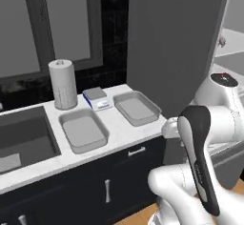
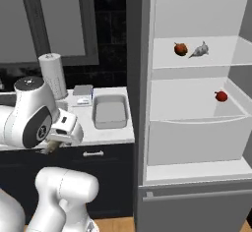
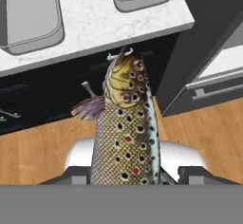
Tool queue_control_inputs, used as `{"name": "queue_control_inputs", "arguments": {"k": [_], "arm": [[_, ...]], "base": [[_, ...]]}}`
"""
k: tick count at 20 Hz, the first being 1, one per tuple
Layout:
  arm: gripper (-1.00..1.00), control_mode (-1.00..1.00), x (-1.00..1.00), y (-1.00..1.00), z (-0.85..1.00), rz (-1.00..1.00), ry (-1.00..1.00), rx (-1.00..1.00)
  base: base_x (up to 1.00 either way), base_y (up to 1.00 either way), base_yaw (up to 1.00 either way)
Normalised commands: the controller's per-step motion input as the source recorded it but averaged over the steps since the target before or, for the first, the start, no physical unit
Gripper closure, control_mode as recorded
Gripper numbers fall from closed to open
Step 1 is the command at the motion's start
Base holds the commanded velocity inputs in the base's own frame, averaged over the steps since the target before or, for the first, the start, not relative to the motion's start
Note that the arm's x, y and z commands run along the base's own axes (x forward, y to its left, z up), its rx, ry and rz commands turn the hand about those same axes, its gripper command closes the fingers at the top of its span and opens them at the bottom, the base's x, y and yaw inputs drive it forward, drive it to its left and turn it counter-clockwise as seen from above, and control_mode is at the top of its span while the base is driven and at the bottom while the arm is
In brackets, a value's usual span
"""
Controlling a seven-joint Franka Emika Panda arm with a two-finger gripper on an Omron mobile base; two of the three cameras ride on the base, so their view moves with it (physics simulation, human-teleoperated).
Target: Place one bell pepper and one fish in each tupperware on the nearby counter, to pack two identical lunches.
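claw (image 3: 124, 173): closed on the spotted fish (image 3: 124, 128), its head poking out past the fingers
fish: hung in front of the dark cabinets, below the counter (image 3: 109, 19)
tupperwares (image 1: 84, 130) (image 1: 136, 107): side by side on the counter

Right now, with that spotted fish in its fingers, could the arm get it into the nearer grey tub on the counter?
Probably yes. The fish hangs in front of the cabinets, below the counter edge, so it must rise first. The nearer tupperware is open and empty, with nothing standing above it.
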Motion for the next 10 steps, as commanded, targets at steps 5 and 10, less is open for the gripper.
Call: {"name": "queue_control_inputs", "arguments": {"k": [5,10], "arm": [[1.00,1.00,0.00,0.00,0.00,0.00,0.00,0.00],[1.00,1.00,0.00,0.00,0.00,0.00,0.00,0.00]], "base": [[0.50,0.34,-0.29],[0.58,0.23,-0.21]]}}
